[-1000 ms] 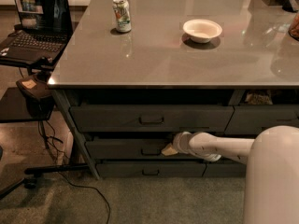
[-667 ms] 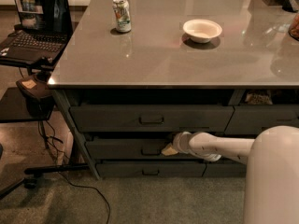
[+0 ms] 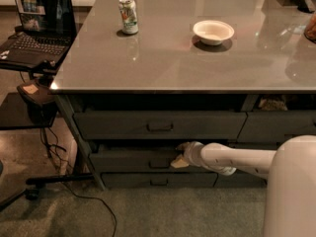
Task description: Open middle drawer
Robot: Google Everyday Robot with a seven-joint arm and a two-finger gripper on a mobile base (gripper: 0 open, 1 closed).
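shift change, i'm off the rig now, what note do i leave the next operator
End effector: low at the cabinet front, at the middle drawer, just right of its handle; grip on it unconfirmed.
Middle drawer: between top drawer and lowest drawer, looks slightly pulled out.
Done: approach to the handle.
Left: take the handle, pull the drawer open.

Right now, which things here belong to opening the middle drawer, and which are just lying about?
For the job:
middle drawer
handle
tool, at the drawer front, just right of the handle

Lying about:
can
bowl
laptop
top drawer
bottom drawer
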